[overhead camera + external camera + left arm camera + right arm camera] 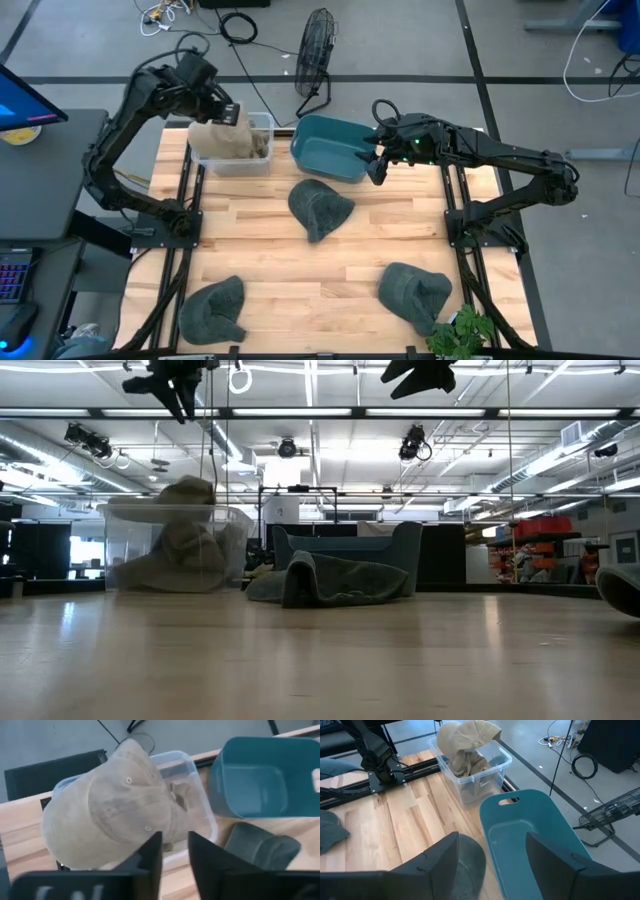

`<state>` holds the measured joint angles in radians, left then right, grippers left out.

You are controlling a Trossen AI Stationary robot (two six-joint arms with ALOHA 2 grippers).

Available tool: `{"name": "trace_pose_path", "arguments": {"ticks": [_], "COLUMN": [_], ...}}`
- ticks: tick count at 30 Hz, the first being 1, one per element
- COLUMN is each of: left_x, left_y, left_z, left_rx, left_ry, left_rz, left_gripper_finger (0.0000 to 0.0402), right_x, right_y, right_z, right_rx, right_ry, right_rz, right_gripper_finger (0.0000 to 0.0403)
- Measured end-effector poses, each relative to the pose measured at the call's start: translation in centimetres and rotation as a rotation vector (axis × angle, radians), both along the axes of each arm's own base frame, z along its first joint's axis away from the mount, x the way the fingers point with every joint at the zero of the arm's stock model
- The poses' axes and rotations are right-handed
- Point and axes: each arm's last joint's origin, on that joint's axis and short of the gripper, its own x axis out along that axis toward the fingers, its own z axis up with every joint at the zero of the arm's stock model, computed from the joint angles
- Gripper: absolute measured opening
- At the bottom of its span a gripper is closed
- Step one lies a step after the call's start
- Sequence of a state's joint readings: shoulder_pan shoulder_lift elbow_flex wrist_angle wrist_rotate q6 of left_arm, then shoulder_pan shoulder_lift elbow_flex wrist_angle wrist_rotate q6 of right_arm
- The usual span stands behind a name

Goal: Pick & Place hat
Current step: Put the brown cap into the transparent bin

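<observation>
A tan hat [218, 138] lies crumpled in a clear bin [262, 150] at the table's far left and bulges over its rim [110, 805]. My left gripper [175, 854] is nearly closed and hangs above this hat [178, 390], clear of it. A teal bin [330, 147] sits to the right of the clear one. My right gripper [492, 865] is partly open, high over the teal bin's near right edge [378, 168]. One dark green hat [320, 208] lies on the table just in front of the teal bin.
Two more green hats lie near the front edge, one on the left [212, 308] and one on the right [415, 292]. A small plant [462, 330] stands at the near right corner. A fan [316, 50] and cables lie on the floor beyond the table.
</observation>
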<state>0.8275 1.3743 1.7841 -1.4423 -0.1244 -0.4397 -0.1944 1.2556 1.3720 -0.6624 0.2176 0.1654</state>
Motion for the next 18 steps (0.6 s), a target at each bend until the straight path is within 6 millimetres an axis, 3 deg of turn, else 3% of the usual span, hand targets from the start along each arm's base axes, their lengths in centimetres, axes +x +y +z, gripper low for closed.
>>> {"name": "trace_pose_path", "arguments": {"ticks": [5, 12, 18], "left_x": [1.2, 0.9, 0.0], "left_y": [1.3, 2.9, 3.8], "left_z": [-4.7, -13.0, -18.1], "left_rx": [-0.071, -0.153, -0.2], "left_ry": [0.062, 0.191, 0.111], "left_rz": [0.008, 0.117, 0.161], "left_gripper_finger": [0.001, 0.0003, 0.0003], "right_x": [0.0, 0.0, 0.0], "right_y": [0.0, 0.0, 0.0], "right_z": [0.0, 0.0, 0.0], "right_rx": [0.001, 0.005, 0.005], "right_ry": [0.0, -0.001, -0.001], "right_rz": [0.0, -0.003, -0.002], "right_gripper_finger": [0.0235, 0.0235, 0.0235]}}
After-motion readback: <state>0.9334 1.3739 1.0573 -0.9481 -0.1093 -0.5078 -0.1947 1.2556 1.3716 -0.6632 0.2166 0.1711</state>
